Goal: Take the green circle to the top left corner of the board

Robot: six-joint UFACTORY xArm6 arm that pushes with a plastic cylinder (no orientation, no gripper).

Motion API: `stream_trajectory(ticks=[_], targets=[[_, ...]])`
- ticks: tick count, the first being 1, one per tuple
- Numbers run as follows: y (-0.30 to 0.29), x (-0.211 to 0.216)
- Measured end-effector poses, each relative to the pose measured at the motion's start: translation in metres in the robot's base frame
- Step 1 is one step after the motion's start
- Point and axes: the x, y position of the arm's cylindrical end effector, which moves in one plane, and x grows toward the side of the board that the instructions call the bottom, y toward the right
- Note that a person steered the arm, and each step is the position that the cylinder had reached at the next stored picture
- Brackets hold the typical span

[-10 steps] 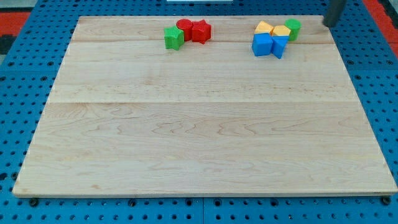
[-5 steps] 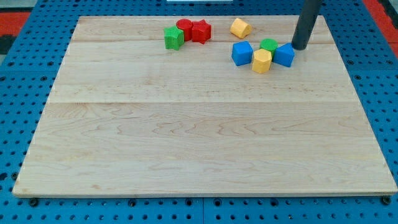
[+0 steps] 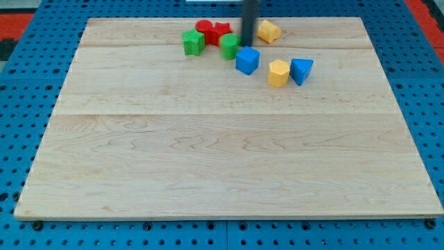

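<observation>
Right now the green circle (image 3: 229, 47) sits near the view's top, a little left of the middle of the wooden board (image 3: 208, 173), with my tip (image 3: 246, 44) just beside it on its right side, so close that the two look to be touching. The rod comes down from the view's top edge and hides part of what lies behind it. There is nothing to open or close at the end of the rod, so it grips nothing; it only presses sideways against things.

Left of the green circle, a red star (image 3: 221, 30) lies just above it, next to a red round block (image 3: 205, 28), and a second green block (image 3: 193, 42) of an angular shape sits to the left of those. Just below and right of my tip is a blue cube (image 3: 247, 60). Farther to the view's right a yellow block (image 3: 278, 73) and a blue wedge-like block (image 3: 301, 70) lie side by side, touching or nearly so. Another yellow block (image 3: 268, 30) lies near the top, right of the rod.

The board's top left corner is well apart from the green circle.
</observation>
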Motion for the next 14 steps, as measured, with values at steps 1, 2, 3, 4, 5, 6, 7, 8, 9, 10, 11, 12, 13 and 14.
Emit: stream_trajectory(ticks=[1,2,3,4,5,6,7,8,9,10,11,12,13,14], targets=[[-0.091,0.011],[-0.052,0.032],[-0.024,0.032],[-0.015,0.022],[0.037,0.019],[0.069,0.018],[0.049,0.049],[-0.045,0.06],[-0.136,0.059],[-0.12,0.092],[-0.09,0.142],[-0.166,0.095],[-0.224,0.044],[-0.214,0.092]])
